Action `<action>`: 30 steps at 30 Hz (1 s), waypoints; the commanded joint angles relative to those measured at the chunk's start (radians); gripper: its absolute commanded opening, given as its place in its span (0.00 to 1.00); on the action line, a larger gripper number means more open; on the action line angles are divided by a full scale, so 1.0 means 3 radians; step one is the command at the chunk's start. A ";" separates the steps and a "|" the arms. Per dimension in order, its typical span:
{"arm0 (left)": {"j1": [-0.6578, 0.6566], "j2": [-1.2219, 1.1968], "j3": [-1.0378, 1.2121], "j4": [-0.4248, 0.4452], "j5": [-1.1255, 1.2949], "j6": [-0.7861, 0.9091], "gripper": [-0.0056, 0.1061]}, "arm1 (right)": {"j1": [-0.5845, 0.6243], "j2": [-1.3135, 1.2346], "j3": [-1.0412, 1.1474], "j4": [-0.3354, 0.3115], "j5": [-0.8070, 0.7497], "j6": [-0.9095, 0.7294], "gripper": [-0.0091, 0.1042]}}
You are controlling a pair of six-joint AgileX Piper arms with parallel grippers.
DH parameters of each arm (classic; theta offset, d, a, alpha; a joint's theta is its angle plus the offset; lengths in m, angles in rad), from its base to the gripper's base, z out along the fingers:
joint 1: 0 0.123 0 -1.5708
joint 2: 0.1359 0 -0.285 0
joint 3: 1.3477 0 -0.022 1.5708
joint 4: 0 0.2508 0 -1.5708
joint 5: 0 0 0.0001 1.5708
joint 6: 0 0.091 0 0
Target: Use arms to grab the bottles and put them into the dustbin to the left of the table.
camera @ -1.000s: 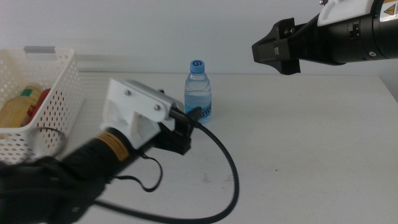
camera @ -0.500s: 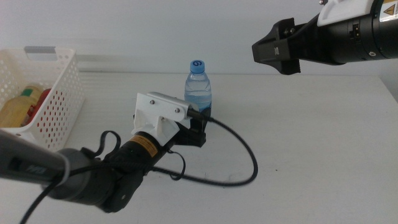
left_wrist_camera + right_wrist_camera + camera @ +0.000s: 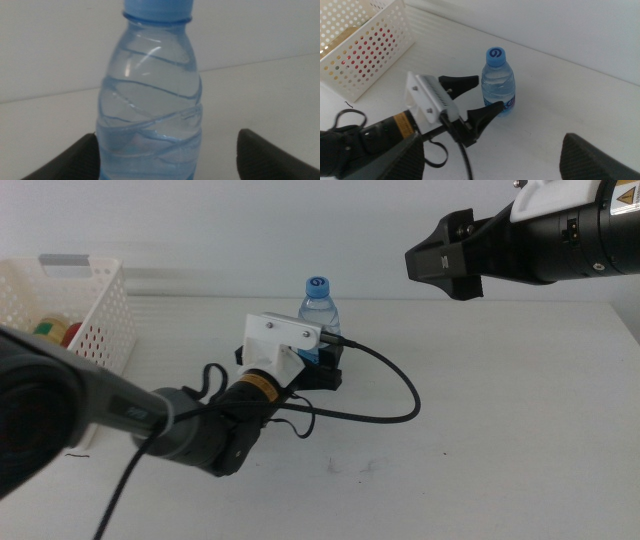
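The clear water bottle with a blue cap stands upright at the middle back of the white table. My left gripper is open, with its jaws on either side of the bottle's lower body. In the left wrist view the bottle fills the gap between the jaws, closer to one of them. The right wrist view shows the bottle between the left gripper's jaws. The white dustbin at the left holds the yellow bottle and the red can. My right gripper hangs open and empty high at the back right.
A black cable loops over the table to the right of the left arm. The dustbin also shows in the right wrist view, to the left of the bottle.
My left arm has reached forward and to the right, and its open jaws now flank the water bottle. The right arm has not moved.
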 commanded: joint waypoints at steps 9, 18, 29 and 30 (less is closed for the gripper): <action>0.0005 0.0518 -0.0617 -0.0032 0.0130 0.0167 0.89 | 0.0010 -0.0018 0.0006 -0.0036 -0.0027 -0.0010 0.80; 0.0012 0.0757 -0.0945 -0.0149 0.0151 0.0175 0.89 | 0.0010 -0.0018 0.0006 -0.0036 -0.0027 -0.0010 0.80; 0.0053 0.0216 -0.0762 -0.0272 0.1082 0.0123 0.12 | 0.0010 -0.0018 0.0006 -0.0036 -0.0027 -0.0010 0.80; 0.0059 -0.0001 -0.0682 -0.0290 0.1430 0.0123 0.03 | 0.0010 -0.0018 0.0006 -0.0036 -0.0027 -0.0010 0.80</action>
